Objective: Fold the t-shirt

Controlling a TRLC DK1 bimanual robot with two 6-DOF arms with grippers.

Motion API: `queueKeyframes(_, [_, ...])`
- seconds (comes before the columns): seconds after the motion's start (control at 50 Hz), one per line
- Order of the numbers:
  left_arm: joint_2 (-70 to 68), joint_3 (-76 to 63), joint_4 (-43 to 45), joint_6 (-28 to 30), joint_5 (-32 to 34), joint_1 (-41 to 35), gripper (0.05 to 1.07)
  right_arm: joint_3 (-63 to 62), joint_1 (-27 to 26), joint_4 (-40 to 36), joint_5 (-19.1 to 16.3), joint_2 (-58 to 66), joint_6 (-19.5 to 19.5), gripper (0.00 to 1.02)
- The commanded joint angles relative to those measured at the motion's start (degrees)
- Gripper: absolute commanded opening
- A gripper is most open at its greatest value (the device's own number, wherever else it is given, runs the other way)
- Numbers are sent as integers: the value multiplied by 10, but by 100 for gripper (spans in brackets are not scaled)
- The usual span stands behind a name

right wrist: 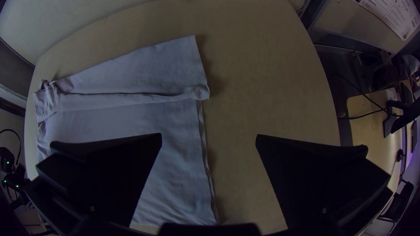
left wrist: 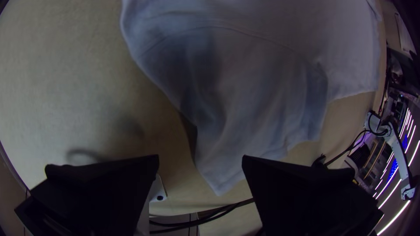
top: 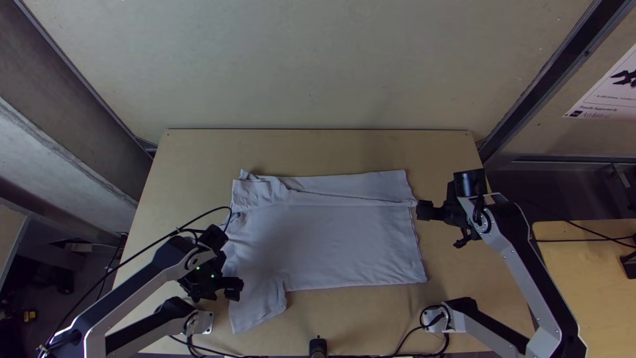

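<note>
The left gripper (left wrist: 200,156) is held wide and empty above the near sleeve (top: 262,308), towards the tabletop's (top: 318,149) near left corner; the right gripper (right wrist: 209,134), also wide and empty, is poised beside the hem (right wrist: 203,144), towards the right edge. Between them the t-shirt (top: 331,238) is laid out, hem towards the right edge, with a band (top: 358,184) turned over along its far side and the near sleeve spread towards the near edge. The step in hand is judged to be the matching fold of the near side. For this, the near sleeve and the near hem corner (top: 423,278) should be pinched together, lifted low and evenly, and laid down parallel to the band without the body being dragged. The sleeve is best smoothed flat before release. In the left wrist view a curved seam (left wrist: 227,29) and soft creases by the near sleeve are made out, details lost from above, where that shoulder is partly covered by the arm. In the right wrist view a small raised bunch (right wrist: 200,93) can be seen at the band's hem end, probably loose cloth, though the dimness leaves this uncertain.
</note>
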Motion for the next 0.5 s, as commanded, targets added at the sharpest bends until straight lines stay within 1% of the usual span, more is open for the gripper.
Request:
queueKeyframes(0.0, [23, -15, 14, -20, -11, -26, 87, -10, 3, -4, -2, 14, 11, 98])
queueKeyframes(0.04, [28, -17, 19, -24, -14, -40, 82, -10, 3, -4, -2, 15, 11, 98])
queueKeyframes(0.1, [39, -20, 29, -27, -14, -51, 81, -10, 3, -4, -2, 19, 10, 98])
queueKeyframes(0.16, [50, -22, 33, -28, -14, -62, 78, -12, 3, -4, -3, 23, 10, 97])
queueKeyframes(0.2, [56, -22, 38, -28, -14, -66, 78, -13, 1, -4, -3, 25, 10, 95])
queueKeyframes(0.34, [73, -30, 49, -24, -14, -89, 78, -17, -1, -4, -3, 27, 9, 95])
queueKeyframes(0.36, [75, -31, 49, -23, -14, -94, 74, -17, 0, -4, -3, 27, 9, 95])
queueKeyframes(0.4, [78, -30, 58, -22, -15, -101, 62, -21, 0, -4, -3, 27, 9, 95])
queueKeyframes(0.42, [79, -30, 64, -21, -16, -101, 55, -24, 0, -4, -3, 27, 9, 95])
queueKeyframes(0.48, [78, -28, 74, -20, -25, -106, 27, -31, 1, -4, -3, 27, 8, 95])
